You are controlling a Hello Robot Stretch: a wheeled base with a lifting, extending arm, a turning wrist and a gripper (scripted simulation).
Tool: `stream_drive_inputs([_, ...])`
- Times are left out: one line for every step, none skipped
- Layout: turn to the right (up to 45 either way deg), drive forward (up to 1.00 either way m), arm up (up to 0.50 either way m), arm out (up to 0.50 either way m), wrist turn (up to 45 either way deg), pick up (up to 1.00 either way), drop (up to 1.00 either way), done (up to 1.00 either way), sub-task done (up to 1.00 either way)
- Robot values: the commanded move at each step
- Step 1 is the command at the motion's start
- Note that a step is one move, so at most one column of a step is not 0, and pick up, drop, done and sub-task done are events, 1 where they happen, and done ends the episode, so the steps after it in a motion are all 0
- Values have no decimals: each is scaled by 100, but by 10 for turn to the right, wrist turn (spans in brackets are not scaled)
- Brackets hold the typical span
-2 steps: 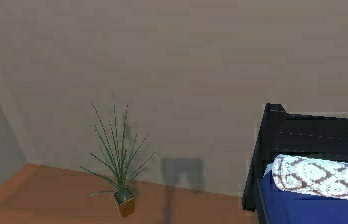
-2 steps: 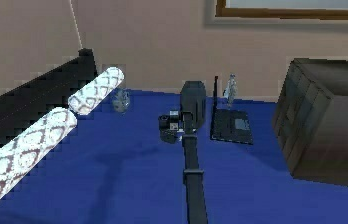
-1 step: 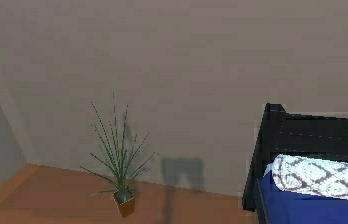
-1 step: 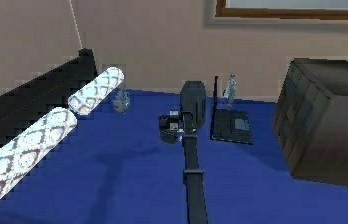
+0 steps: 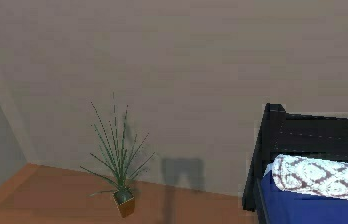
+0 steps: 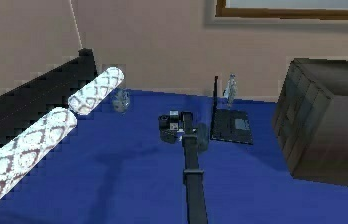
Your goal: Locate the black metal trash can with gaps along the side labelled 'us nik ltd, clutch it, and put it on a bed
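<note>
**Bed** [image 6: 112, 170]: blue cover. We enter it as the place the task names. A dark headboard [image 6: 32, 105] runs along its edge at the arm side view's left.

**Bolsters**: two, patterned, one farther [image 6: 94, 90] and one nearer [image 6: 27, 152]. They lie end to end along the headboard edge.

**Small clear object** [image 6: 122, 101]: it sits just off the farther bolster's end and is too small for us to name.

**Laptop** [image 6: 230, 127]: lid upright, near the bed's far edge. A bottle-like thing [image 6: 232, 88] stands just beyond it.

**Arm** [image 6: 192, 178]: a dark bar reaching out over the middle of the bed.

**Gripper** [image 6: 170, 126]: at the arm's far end, just beside the laptop's left edge. We cannot tell the state of its fingers or whether it holds anything, because its dark far end does not separate into parts.

**Brown-grey wooden box** [image 6: 327, 120]: at the bed's edge on the arm side view's right.
- By its colour and wood-like sides we judge it a piece of furniture, not the trash can, though we cannot confirm that.
- It lies to the right of the gripper in the arm side view, well apart, with the laptop between them.
- It looks upright and about as broad as tall, so we read no clear long axis.
- We cannot tell whether it rests on the cover or stands beyond the edge.

**Potted plant** [image 5: 120, 172]: on the wooden floor [image 5: 52, 195] by the wall, well apart from the bed's headboard corner.
</note>
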Motion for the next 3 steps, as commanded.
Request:
stream_drive_inputs([0, 0, 10, 0, 0, 0, 0, 0, 0])
stream_drive_inputs([0, 0, 0, -8, 0, 0, 0, 0, 0])
stream_drive_inputs([0, 0, 0, 0, 0, 0, 0, 100, 0])
